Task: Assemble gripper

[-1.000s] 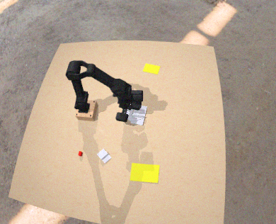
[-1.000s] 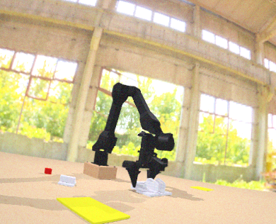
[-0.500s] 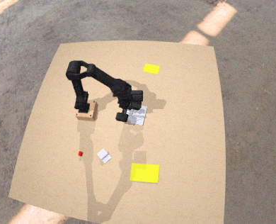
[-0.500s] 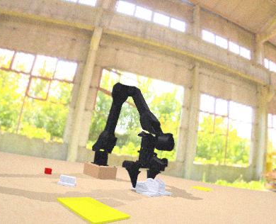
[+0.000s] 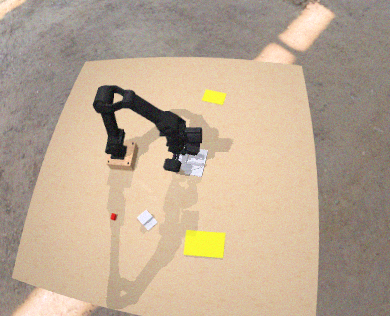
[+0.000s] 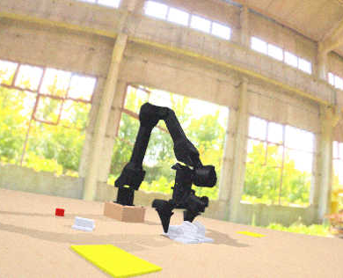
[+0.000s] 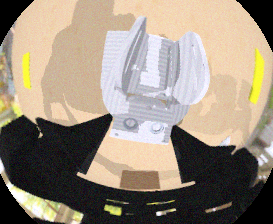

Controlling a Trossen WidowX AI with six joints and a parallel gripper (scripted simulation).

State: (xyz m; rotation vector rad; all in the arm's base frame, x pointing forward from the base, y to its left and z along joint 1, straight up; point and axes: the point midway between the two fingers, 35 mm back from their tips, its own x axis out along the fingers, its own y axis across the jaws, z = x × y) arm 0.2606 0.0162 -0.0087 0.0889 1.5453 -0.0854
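The white gripper base [image 5: 197,171] [image 6: 204,240] [image 7: 142,136] lies on the table under my hand. Two tall curved white pieces, seemingly the jaws, one on the left [image 7: 133,57] and one on the right [image 7: 195,70], stand on it. Two round features show near its close edge; I cannot tell whether the gear teeth mesh. A small white ridged piece [image 5: 146,219] [image 6: 83,224], probably the housing plate, lies apart on the table. My gripper [image 5: 181,156] [image 6: 177,226] [image 7: 141,121] is open and empty, its fingertips low at either side of the base's near end.
A red cube [image 5: 113,216] [image 6: 60,212] lies left of the small white piece. A large yellow sheet [image 5: 204,244] [image 6: 115,260] and a smaller yellow sheet [image 5: 214,97] [image 6: 251,234] lie on opposite sides of the base. The arm stands on a wooden block [image 5: 120,165] [image 6: 124,212] [image 7: 139,179].
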